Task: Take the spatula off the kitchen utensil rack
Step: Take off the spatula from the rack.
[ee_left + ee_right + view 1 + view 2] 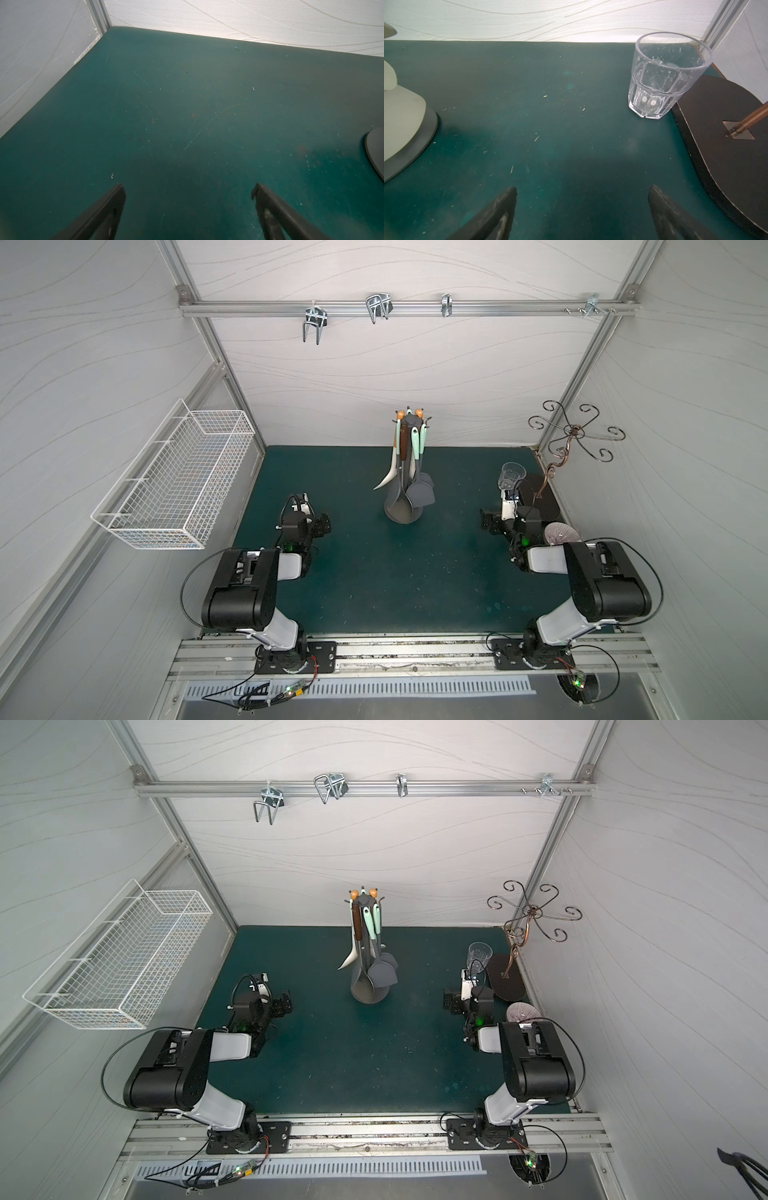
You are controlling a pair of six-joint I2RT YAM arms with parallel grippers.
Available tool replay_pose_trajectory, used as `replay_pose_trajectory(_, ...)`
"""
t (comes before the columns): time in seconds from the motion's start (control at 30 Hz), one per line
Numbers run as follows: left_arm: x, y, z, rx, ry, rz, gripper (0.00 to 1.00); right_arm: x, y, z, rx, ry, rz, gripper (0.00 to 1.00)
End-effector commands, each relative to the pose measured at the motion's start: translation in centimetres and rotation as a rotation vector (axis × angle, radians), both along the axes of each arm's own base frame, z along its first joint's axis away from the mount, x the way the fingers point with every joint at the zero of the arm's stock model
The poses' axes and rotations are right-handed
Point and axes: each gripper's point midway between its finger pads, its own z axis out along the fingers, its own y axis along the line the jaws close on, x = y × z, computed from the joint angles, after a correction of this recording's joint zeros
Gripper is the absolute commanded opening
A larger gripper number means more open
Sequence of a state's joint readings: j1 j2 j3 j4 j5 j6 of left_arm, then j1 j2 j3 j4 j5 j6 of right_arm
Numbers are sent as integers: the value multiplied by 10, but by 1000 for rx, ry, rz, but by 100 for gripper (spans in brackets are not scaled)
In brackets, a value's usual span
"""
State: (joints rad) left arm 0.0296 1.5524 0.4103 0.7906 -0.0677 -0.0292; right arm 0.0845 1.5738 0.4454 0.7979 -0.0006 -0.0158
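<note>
The kitchen utensil rack (402, 512) (368, 995) stands at the back middle of the green mat, a dark grey pole on a round disc base. Several utensils hang from its crown. Among them the spatula (420, 498) (381, 975), with a flat grey head and a mint handle, hangs on the side nearer the right arm. My left gripper (322, 526) (188, 187) is open and empty, low over the mat to the left of the rack. My right gripper (488, 522) (583, 189) is open and empty to the right of it. The rack's base edge (374, 149) (425, 137) shows in both wrist views.
A clear glass (510, 475) (662, 79) stands just beyond my right gripper, beside the copper scrolled stand (575, 431) on its dark oval base (716, 135). A pale ribbed object (561, 533) lies behind the right arm. A white wire basket (178, 481) hangs on the left wall.
</note>
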Motion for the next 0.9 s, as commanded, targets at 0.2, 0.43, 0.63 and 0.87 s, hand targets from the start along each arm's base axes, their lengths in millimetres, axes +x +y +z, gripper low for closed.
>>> replay_pose_trajectory(0.2,3,-8,34,18,-76,-37,100,-2,-4,26,-1,-13,-19,99)
replay_pose_trajectory(0.43,-5,1,81,-49,21,52,100,-21,7,100,50,-94,-23,99)
replay_pose_trajectory(0.63,-18,-23,132,-222,-119,-14,100,-52,22,167,207,-101,1,99)
replay_pose_trajectory(0.87,-42,-51,180,-506,-162,-69,100,-91,23,186,336,55,-26,99)
